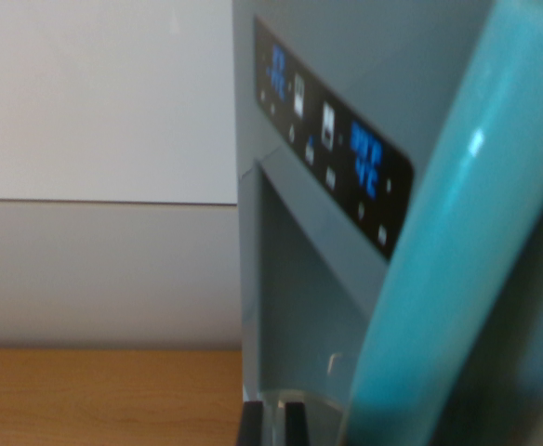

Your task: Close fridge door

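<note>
Wrist view puts you very close to the fridge door (346,56), a grey-blue panel filling the centre and upper right of the frame. Across it a black control strip (332,139) slants from upper centre down toward the right, with blurred blue digits and small white icons you cannot read. Below the strip you see the recessed dispenser bay (299,307) in the lower centre. A thick turquoise handle (457,279) sweeps diagonally from the top right corner to the bottom centre, out of focus. At the bottom edge two dark fingertips (295,426) of the gripper (273,426) poke into view, side by side with a narrow gap; you cannot tell whether they are spread or pinching. On the left lie a pale wall (95,186) and a wooden surface (104,395).
</note>
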Motion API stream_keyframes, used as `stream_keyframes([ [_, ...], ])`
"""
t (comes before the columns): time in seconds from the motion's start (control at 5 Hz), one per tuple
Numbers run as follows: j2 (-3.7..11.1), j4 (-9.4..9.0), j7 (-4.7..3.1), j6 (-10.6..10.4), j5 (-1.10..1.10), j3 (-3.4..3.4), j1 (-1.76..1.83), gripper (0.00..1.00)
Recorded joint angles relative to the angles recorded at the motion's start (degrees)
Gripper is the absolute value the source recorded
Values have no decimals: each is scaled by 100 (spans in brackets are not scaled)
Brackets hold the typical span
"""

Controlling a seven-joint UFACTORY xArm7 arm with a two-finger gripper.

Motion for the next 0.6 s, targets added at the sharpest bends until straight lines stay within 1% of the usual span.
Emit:
stream_keyframes([
  [0.2, 0, 0, 0, 0, 0, 0, 0, 100],
  [0.4, 184, 116, 0, 0, 2, -76, 0, 100],
  [0.6, 184, 116, 0, 0, 2, -76, 0, 100],
])
